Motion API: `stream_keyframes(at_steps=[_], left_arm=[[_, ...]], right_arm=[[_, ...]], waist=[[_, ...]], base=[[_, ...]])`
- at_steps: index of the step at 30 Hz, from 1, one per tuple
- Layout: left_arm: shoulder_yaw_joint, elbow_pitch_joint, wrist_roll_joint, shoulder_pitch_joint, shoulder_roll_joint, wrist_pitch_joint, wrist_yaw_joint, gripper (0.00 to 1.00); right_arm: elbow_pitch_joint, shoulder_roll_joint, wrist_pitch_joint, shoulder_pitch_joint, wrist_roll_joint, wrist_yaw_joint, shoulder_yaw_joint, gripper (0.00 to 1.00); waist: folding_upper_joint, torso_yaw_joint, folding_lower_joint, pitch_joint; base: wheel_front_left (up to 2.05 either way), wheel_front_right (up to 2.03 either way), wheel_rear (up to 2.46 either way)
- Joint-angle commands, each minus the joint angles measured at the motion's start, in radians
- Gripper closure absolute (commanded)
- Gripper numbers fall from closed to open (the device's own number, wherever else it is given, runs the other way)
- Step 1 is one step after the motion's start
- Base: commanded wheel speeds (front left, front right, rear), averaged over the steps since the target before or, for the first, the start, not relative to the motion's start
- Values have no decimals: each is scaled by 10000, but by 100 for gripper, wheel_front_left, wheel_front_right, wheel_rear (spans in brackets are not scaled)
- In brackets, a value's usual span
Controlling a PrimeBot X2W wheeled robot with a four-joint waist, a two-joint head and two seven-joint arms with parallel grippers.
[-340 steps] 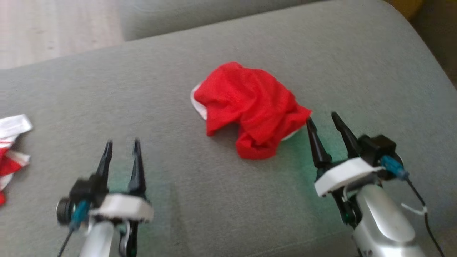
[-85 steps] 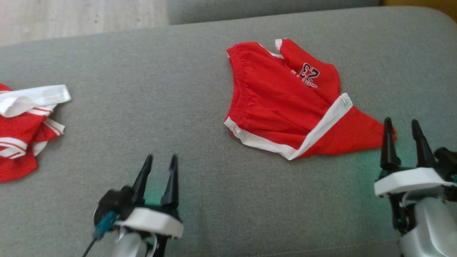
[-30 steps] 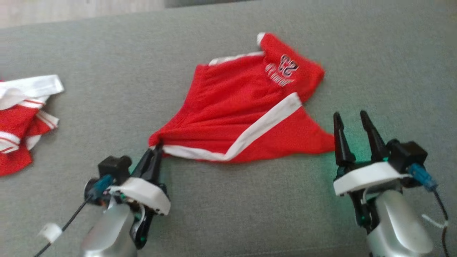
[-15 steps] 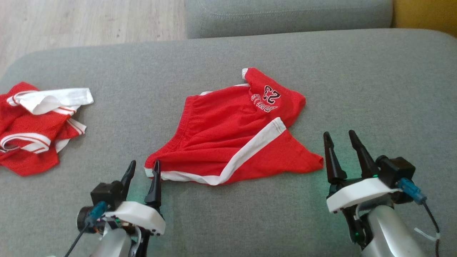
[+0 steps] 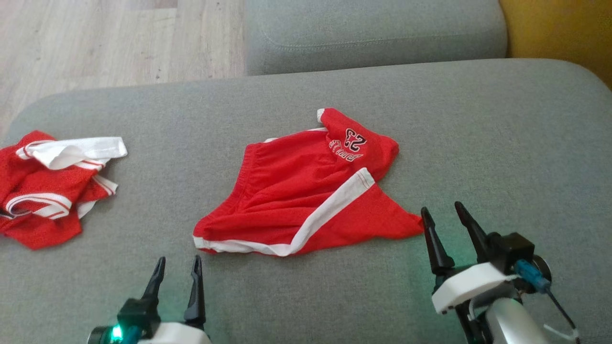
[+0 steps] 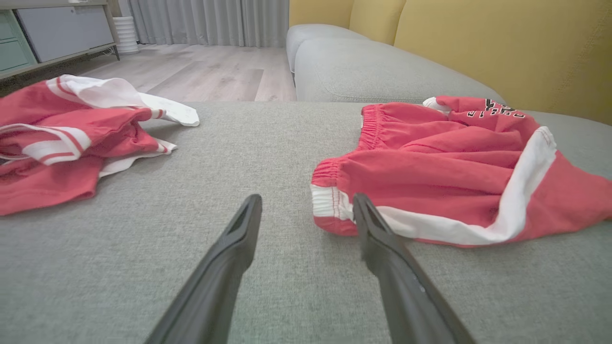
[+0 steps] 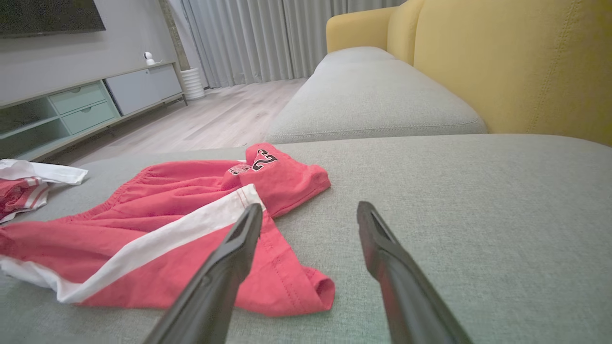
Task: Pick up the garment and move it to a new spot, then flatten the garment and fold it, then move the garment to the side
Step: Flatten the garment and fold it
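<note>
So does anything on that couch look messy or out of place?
Yes. The red shorts aren't flat: one leg is folded over, number upside down. A second red and white garment lies crumpled at the cushion's left edge.

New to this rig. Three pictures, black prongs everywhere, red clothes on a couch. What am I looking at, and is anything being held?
It is a two-armed wheeled robot working over a grey sofa seat. One picture comes from its head, looking down; the other two come from cameras on each wrist, looking along that arm's own two dark fingers. In the head view, the left end effector is at the bottom left and the right end effector at the lower right. Both are open and hold nothing. Between them lie red shorts with white trim and a "23" print, spread but wrinkled, one leg folded over. A crumpled red and white garment lies at the far left. The left wrist view shows the shorts' waistband corner just beyond that arm's fingers.
</note>
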Motion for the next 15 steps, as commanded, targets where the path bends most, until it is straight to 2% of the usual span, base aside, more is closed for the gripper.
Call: stream_keyframes(at_steps=[1, 10, 15], left_arm=[[420, -344, 69, -305, 14, -53, 42, 0], [633, -621, 378, -178, -155, -53, -194, 0], [461, -616, 265, -427, -177, -53, -342, 0]], right_arm=[[-274, 20, -66, -267, -30, -7, 260, 0], [25, 20, -67, -369, 222, -7, 337, 0], [967, 7, -67, -1275, 587, -7, 765, 0]], waist=[[0, 20, 1, -17], [0, 359, 1, 70], [0, 726, 1, 533]], base=[[0, 0, 0], [0, 0, 0], [0, 0, 0]])
